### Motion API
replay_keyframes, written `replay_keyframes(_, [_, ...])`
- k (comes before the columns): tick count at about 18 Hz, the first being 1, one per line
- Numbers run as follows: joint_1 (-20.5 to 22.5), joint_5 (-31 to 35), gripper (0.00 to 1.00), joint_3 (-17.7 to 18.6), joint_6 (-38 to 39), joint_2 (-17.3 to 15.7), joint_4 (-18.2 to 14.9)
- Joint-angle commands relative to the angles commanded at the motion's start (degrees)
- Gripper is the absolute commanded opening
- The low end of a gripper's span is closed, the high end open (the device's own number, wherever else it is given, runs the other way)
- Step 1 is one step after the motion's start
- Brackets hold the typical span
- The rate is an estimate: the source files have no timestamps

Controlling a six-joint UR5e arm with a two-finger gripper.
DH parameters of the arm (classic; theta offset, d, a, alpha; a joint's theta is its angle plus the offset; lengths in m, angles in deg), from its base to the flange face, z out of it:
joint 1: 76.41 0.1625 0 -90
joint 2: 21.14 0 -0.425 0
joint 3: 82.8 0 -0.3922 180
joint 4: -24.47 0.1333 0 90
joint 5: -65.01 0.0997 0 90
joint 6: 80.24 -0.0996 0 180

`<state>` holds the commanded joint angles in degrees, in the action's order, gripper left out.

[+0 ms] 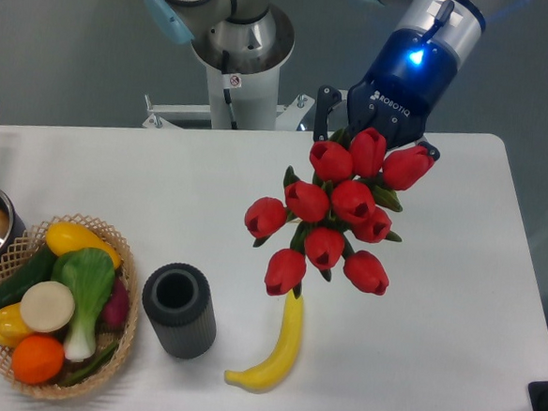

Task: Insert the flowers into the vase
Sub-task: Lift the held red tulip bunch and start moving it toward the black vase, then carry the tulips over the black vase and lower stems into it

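Fingers (368, 137) pinch glossy red flowers (334, 214) above the table, apart from ribbed matte vase (180, 310).

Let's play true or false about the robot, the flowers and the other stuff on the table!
1. The gripper holds the flowers above the table. True.
2. The flowers are already in the vase. False: the vase is empty, and the flowers hang to its right.
3. A banana lies on the table to the right of the vase. True.
4. The vase has fallen over. False: it stands upright, mouth up.
5. The wicker basket is empty. False: it holds vegetables and an orange.
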<state>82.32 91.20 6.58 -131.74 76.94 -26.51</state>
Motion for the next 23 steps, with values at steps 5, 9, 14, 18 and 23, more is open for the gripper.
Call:
replay_keyframes(5, [-0.2, -0.1, 0.37, 0.2, -0.2, 0.3, 0.3])
replay_keyframes(9, [-0.8, -4.1, 0.37, 0.7, -0.4, 0.5, 0.4])
replay_keyframes(14, [-1.7, -4.5, 0.37, 0.7, -0.4, 0.9, 0.4])
replay_keyframes(18, [-2.4, -4.6, 0.37, 0.5, -0.5, 1.2, 0.5])
replay_keyframes(23, [-5.0, -4.6, 0.37, 0.3, -0.5, 2.4, 2.5])
